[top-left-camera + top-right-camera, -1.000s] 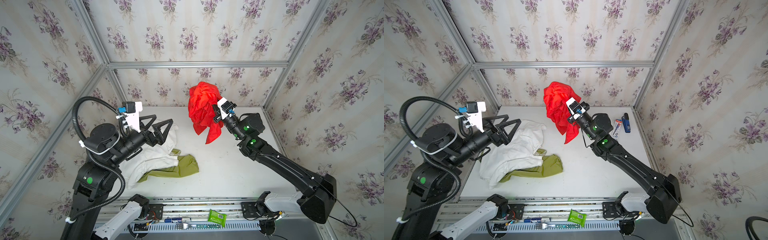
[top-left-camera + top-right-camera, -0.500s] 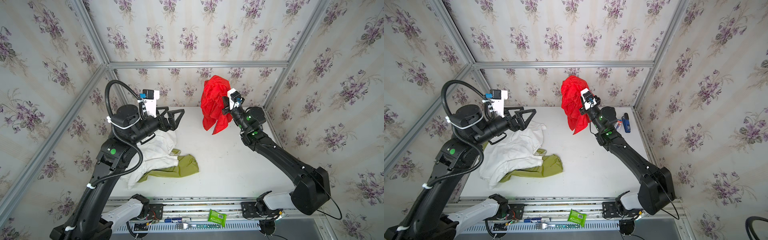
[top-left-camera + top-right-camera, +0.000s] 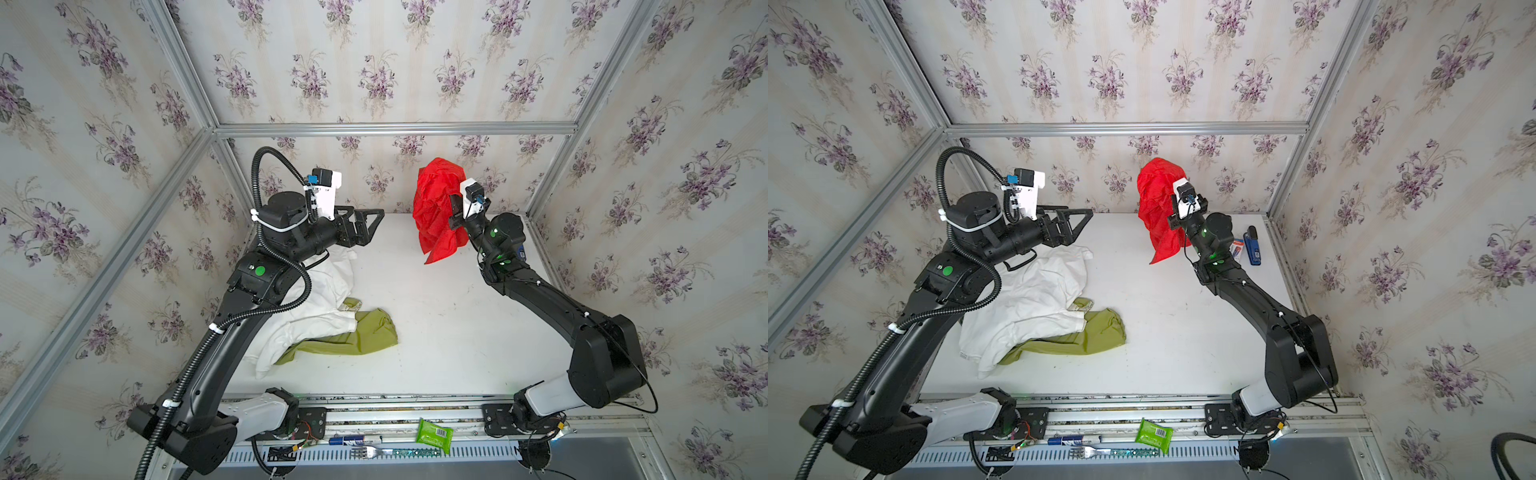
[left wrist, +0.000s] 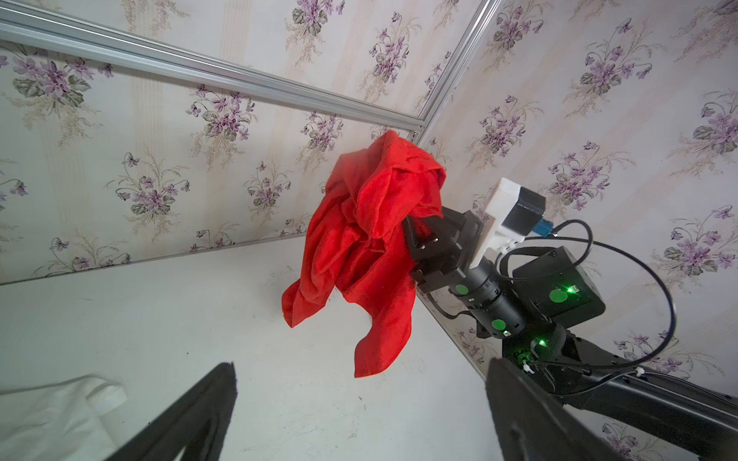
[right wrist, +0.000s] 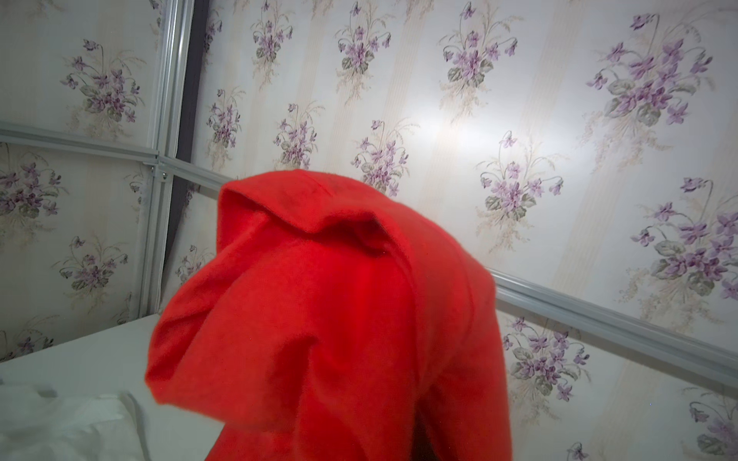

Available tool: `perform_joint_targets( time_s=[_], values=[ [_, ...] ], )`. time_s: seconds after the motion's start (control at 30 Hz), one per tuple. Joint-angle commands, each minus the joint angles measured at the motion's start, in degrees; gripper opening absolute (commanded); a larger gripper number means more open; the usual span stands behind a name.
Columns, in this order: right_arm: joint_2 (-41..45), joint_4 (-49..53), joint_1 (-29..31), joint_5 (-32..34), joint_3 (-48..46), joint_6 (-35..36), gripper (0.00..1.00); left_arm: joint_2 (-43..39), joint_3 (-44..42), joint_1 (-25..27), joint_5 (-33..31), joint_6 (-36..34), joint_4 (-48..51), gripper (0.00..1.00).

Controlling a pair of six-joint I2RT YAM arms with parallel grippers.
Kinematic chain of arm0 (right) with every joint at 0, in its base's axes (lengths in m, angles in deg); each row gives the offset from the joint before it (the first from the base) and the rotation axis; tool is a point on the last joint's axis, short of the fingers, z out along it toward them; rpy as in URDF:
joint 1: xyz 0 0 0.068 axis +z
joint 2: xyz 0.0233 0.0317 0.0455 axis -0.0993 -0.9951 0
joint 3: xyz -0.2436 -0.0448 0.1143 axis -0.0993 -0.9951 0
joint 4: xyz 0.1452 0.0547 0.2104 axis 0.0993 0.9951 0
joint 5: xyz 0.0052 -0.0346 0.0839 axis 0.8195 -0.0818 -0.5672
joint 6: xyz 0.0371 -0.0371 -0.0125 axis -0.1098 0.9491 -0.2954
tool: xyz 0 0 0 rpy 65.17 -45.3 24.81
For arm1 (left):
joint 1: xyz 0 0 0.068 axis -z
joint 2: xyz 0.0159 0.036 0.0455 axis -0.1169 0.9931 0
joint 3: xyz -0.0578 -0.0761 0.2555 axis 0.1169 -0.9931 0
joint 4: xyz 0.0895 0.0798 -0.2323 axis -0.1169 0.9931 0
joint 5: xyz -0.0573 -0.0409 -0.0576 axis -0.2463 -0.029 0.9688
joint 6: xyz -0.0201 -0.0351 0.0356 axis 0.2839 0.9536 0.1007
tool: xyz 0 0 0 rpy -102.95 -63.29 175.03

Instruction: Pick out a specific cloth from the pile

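White tabletop [image 3: 436, 332] fills the floor of the flower-papered booth. On its left lies the pile [image 3: 332, 316]: a big white garment [image 3: 320, 291] with an olive-green cloth [image 3: 365, 336] poking out from under its near edge. At the far right, well apart from the pile, the cloth [image 3: 434, 208], bright red, hangs bunched in the air above the table, with the right gripper [image 4: 419, 227] clamped on it. The left gripper [image 3: 372, 226] hovers over the garment's far end, fingers [image 4: 207, 399] spread wide and holding nothing.
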Motion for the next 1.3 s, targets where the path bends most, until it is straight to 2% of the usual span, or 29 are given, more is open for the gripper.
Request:
perform_joint_targets(
  time_s=[0.0,0.33,0.73,1.27],
  values=[
    [-0.5,-5.7,-0.5,1.5,-1.2,-1.3,0.07,1.5,0.0,0.0,0.7,0.1,-3.1,1.00],
    [-2.8,-9.7,-0.7,2.5,-5.2,-3.1,0.07,1.5,-1.9,0.0,0.5,-0.2,-3.9,1.00],
    [-6.2,-9.8,-0.7,1.7,-7.0,-5.2,0.07,-2.1,-5.0,0.0,-1.2,-1.2,-4.1,1.00],
    [-14.7,-11.6,-0.6,4.0,-5.7,-5.9,0.06,-3.4,-6.9,0.0,-1.7,-1.2,-4.1,1.00]
  ],
)
